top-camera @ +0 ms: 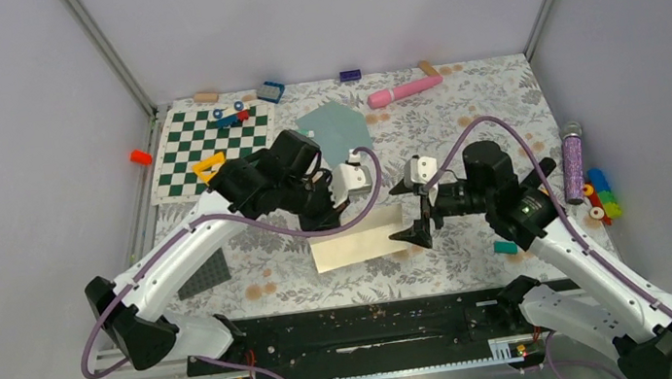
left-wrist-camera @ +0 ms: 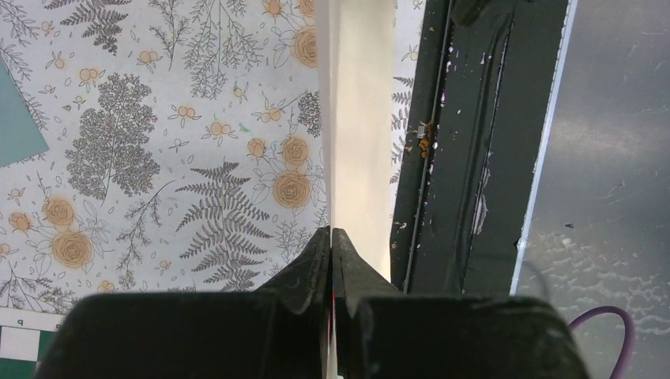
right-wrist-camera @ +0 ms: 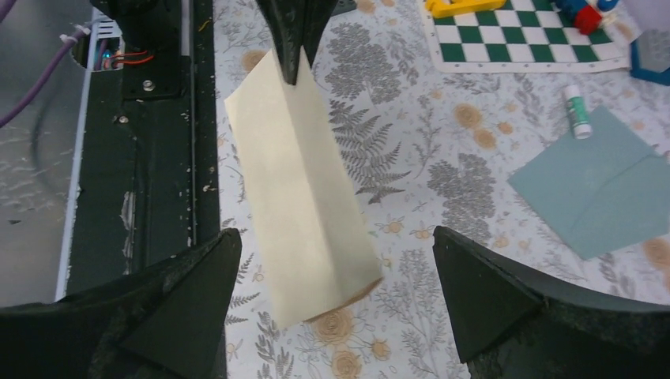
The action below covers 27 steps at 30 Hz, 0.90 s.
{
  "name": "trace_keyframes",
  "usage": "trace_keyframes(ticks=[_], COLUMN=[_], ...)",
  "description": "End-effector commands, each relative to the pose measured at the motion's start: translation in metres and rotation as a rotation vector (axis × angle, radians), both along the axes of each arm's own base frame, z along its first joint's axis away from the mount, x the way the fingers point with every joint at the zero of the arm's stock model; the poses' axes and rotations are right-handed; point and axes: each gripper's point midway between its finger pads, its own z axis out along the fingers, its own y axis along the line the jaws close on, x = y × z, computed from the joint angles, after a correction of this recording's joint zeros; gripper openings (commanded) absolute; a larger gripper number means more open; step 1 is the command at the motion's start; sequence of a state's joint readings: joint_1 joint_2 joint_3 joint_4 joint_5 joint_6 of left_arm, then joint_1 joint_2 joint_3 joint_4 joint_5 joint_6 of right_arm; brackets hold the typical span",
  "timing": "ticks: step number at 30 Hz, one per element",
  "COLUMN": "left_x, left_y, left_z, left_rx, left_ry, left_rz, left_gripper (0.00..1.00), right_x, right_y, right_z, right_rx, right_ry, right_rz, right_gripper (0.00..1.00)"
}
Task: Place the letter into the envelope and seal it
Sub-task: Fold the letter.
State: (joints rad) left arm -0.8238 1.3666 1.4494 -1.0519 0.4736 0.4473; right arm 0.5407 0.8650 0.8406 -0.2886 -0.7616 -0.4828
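Black wedge fingers (right-wrist-camera: pixel 182 308) of the right gripper (right-wrist-camera: pixel 336 237) fill the foreground, spread wide and holding nothing; between them lies the free end of the folded cream paper letter (right-wrist-camera: pixel 300 197), a long narrow strip with a crease down it. Straight ahead of that gripper, at the strip's far end, the left gripper (left-wrist-camera: pixel 332 237) has its jaws pressed together on the sheet's edge; from its tips the paper runs away over the floral tablecloth (left-wrist-camera: pixel 158 158); whether the free end touches the cloth I cannot tell. Ahead and to the right of the right gripper, well apart from the letter, lies the flat grey-teal paper envelope (right-wrist-camera: pixel 600 185), its pointed flap apparently open; a small white tube with a green end (right-wrist-camera: pixel 578 110), probably glue, sits just beside it.

I judge the step in hand to be a second hold on the letter. The right gripper should close squarely across the crease, near the end, so both layers are caught; neither arm should pull against the other, lest the fold spring open or tear.
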Motion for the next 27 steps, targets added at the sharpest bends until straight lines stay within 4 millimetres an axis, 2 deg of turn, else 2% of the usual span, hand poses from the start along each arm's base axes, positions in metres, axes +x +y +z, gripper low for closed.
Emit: trace_keyframes(ticks=[1,3,4,7,8,11,17,20,22,23,25,27], left_x=[0.006,0.004,0.003,0.001,0.0,-0.003,-0.007,-0.009,-0.011,-0.012,-0.013,-0.014], left_y=[-0.005,-0.006,-0.005,-0.005,-0.005,-0.005,-0.004,-0.003,-0.001,-0.001,0.0,-0.001], left_z=[0.002,0.0,-0.001,-0.002,-0.001,0.0,0.005,0.008,0.01,0.011,0.014,0.022], left_rx=[-0.014,-0.014,-0.011,-0.013,-0.015,-0.019,-0.037,-0.048,-0.054,-0.057,-0.067,-0.091], left_ry=[-0.016,-0.008,-0.005,-0.003,-0.001,0.005,0.001,-0.006,-0.014,-0.017,-0.028,-0.039], left_rz=[0.007,0.002,0.0,-0.007,-0.011,-0.022,-0.033,-0.041,-0.048,-0.051,-0.057,-0.065], left_gripper=[0.0,0.0,0.0,0.0,0.0,0.0,0.0,0.0,0.0,0.07,0.47,0.66], right_x=[-0.01,-0.013,-0.014,-0.017,-0.018,-0.017,-0.023,-0.022,-0.022,-0.021,-0.019,-0.017], right_y=[0.011,0.013,0.014,0.015,0.015,0.015,0.014,0.013,0.012,0.011,0.01,0.009], right_z=[0.009,0.008,0.007,0.009,0.009,0.004,-0.001,-0.003,-0.002,-0.001,0.001,0.002], right_rx=[0.102,0.108,0.112,0.122,0.123,0.122,0.119,0.112,0.115,0.117,0.12,0.12], right_ry=[0.014,0.028,0.035,0.044,0.045,0.049,0.062,0.066,0.065,0.065,0.066,0.074], right_rz=[0.073,0.091,0.098,0.114,0.115,0.11,0.139,0.138,0.133,0.13,0.116,0.104], right_gripper=[0.97,0.92,0.86,0.66,0.55,0.37,0.18,0.01,0.0,0.0,0.0,0.0])
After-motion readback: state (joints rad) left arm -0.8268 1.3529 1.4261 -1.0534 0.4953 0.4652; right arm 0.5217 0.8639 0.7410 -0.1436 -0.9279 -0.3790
